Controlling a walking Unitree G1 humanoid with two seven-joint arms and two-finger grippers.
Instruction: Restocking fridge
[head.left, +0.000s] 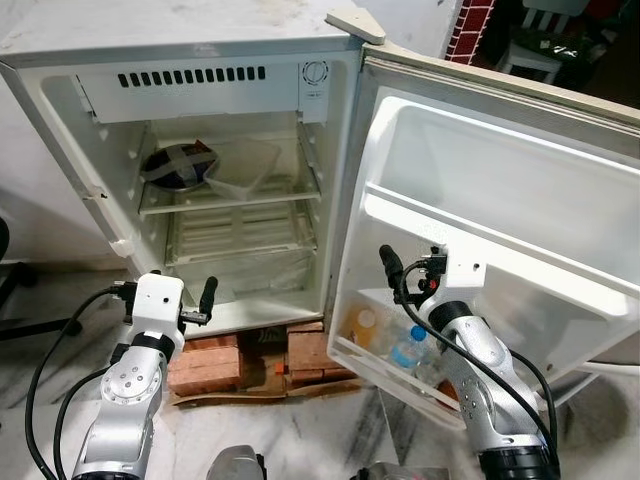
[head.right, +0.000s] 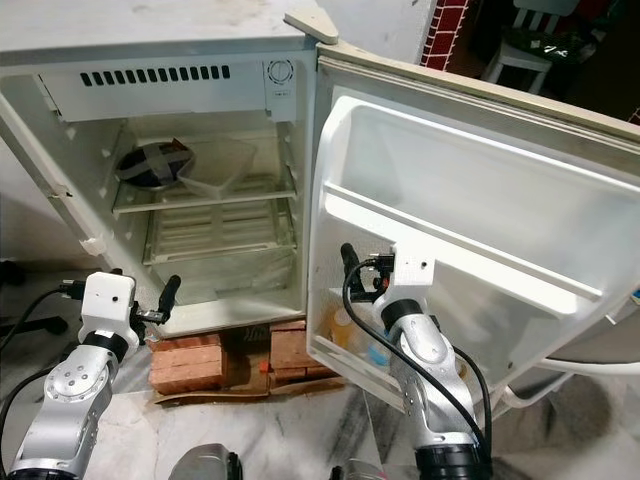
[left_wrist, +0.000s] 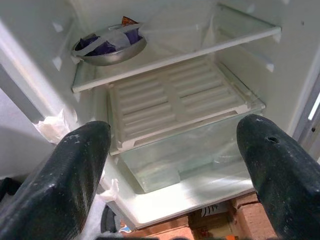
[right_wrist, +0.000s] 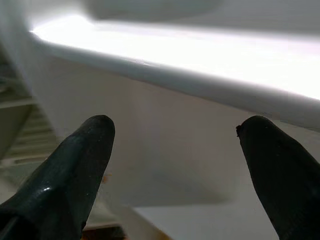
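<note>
The small white fridge (head.left: 60, 110) stands open on red bricks (head.left: 215, 362), its door (head.left: 560, 190) swung wide. Inside, 1 glass shelf (head.left: 235, 195) carries 1 covered metal bowl (head.left: 178, 165) and 1 clear plastic container (head.left: 243, 168) beside it. The lowest door rack (head.left: 345, 352) holds several bottles, 1 blue-capped (head.left: 410, 345). The left claw (left_wrist: 172, 150) gapes open before the clear crisper drawer (left_wrist: 190, 150). The right claw (right_wrist: 175, 150) is spread, empty, near the door's inner wall
</note>
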